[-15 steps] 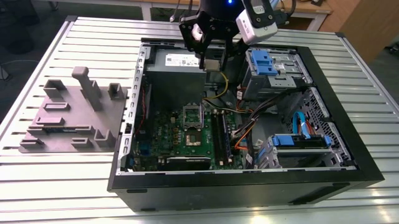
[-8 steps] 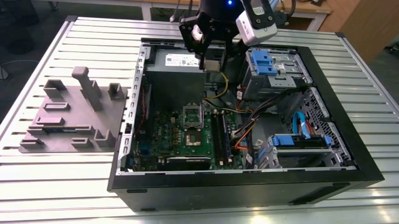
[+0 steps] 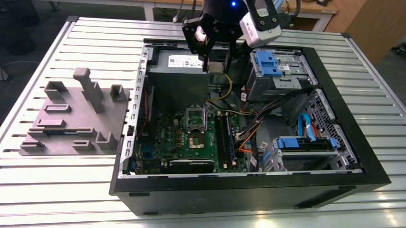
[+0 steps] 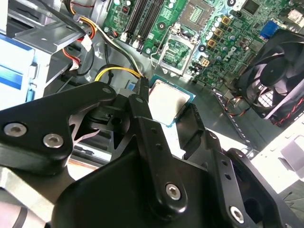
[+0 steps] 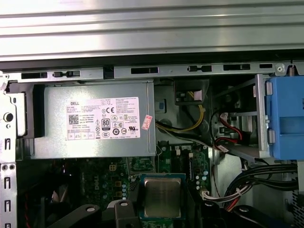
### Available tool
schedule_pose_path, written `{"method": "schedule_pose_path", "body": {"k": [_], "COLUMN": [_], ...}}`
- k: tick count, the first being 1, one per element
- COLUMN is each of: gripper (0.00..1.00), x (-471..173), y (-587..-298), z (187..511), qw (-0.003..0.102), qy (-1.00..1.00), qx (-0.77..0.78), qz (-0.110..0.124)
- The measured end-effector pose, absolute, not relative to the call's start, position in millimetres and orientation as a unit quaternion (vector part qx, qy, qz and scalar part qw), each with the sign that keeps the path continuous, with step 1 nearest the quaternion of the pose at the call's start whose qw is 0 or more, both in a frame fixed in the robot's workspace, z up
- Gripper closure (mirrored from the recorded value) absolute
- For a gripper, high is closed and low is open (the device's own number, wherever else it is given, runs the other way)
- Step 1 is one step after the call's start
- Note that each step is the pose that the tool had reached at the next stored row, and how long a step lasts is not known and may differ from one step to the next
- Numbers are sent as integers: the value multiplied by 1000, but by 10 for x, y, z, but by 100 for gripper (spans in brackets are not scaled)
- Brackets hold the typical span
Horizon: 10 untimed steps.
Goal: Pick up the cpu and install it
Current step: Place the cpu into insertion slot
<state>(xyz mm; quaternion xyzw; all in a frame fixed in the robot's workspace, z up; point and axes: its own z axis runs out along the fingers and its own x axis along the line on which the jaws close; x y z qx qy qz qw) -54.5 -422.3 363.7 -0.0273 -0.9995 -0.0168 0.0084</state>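
— While you hover there, where's the cpu [image 3: 217, 68]?
— Clamped in my hand [image 3: 216, 64], upper middle of the exterior view. Pickup done; the socket [image 3: 196, 124] at centre looks empty, so install remains.

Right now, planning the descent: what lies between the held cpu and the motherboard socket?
In the second wrist view, an open metal frame lies between the cpu and the socket; yellow wires pass off to one side.
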Motion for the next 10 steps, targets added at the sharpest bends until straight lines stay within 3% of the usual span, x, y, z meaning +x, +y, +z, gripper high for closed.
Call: {"method": "schedule_pose_path", "body": {"k": [10], "gripper": [53], "x": [-545], "y": [-4223], "z": [3623], "qw": [8], "qy": [-999], "qx": [-27], "qz": [-17]}}
